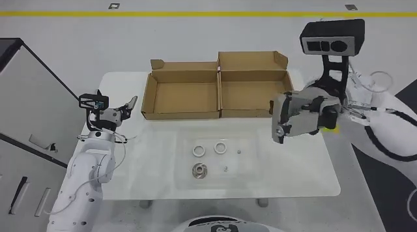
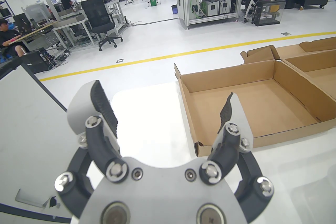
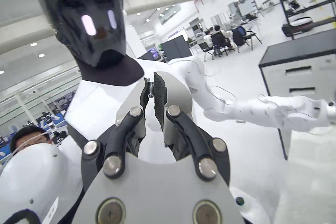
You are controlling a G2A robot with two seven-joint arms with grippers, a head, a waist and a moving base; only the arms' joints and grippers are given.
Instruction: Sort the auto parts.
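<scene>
Spring [image 3: 150,89] pinched in right gripper's [image 3: 151,80] jaws, long axis along them

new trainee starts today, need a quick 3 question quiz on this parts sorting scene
1. True or false: the left end effector is shut on a part.
2. What does the right end effector hold? A) a small metal spring B) a large ring C) nothing
3. How many cardboard boxes stand on the table?

Key: 1 false, it is open and holds nothing. 2 A. 3 two, side by side.
</scene>
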